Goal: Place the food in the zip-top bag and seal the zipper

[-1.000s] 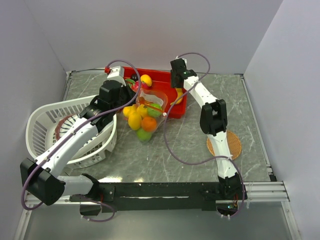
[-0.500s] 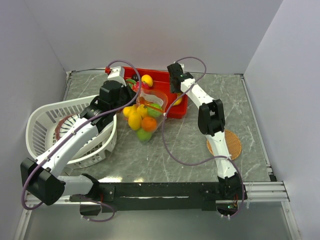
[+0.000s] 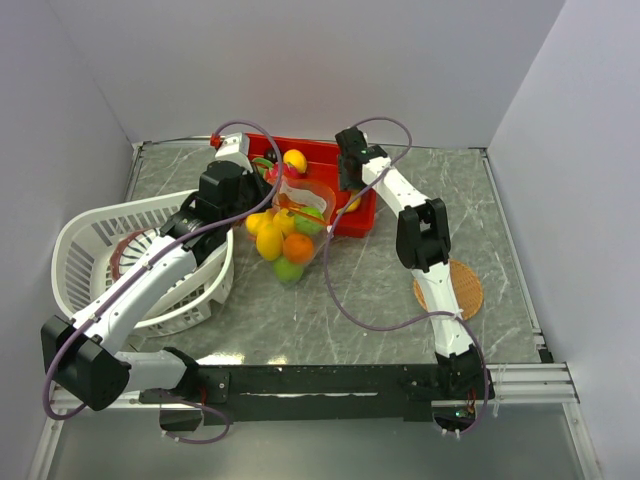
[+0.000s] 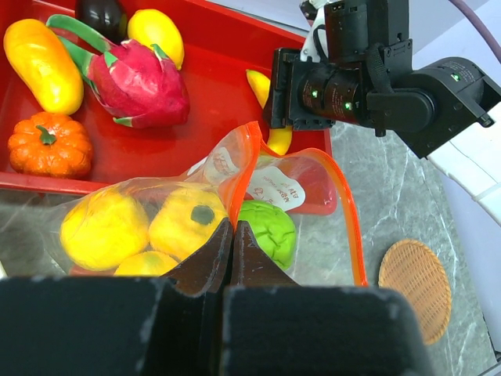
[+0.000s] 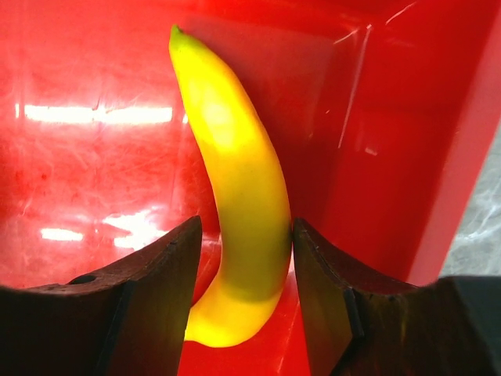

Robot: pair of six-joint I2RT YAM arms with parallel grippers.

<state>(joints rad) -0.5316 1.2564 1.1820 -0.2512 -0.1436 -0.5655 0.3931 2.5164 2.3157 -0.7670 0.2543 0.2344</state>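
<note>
The zip-top bag (image 3: 290, 238) hangs from my left gripper above the red tray's front edge, holding several fruits: yellow lemons (image 4: 106, 229), a green lime (image 4: 270, 229) and an orange (image 3: 298, 247). Its mouth stands open. My left gripper (image 4: 232, 229) is shut on the near side of the orange zipper (image 4: 249, 160). My right gripper (image 5: 244, 235) is open, down in the tray's right end, with a finger on each side of the yellow banana (image 5: 243, 211). The right finger touches the banana and the left finger stands a little off it. The banana also shows in the left wrist view (image 4: 260, 84).
The red tray (image 3: 322, 148) also holds a dragon fruit (image 4: 141, 78), a small pumpkin (image 4: 48, 145), a yellow mango (image 4: 43, 66), a lemon (image 4: 156, 35) and an eggplant (image 4: 102, 12). A white slatted basket (image 3: 90, 240) stands at the left. A wicker coaster (image 3: 448, 288) lies at the right.
My right gripper has moved down into the tray's right end, over the banana. The left gripper and the bag have not moved.
</note>
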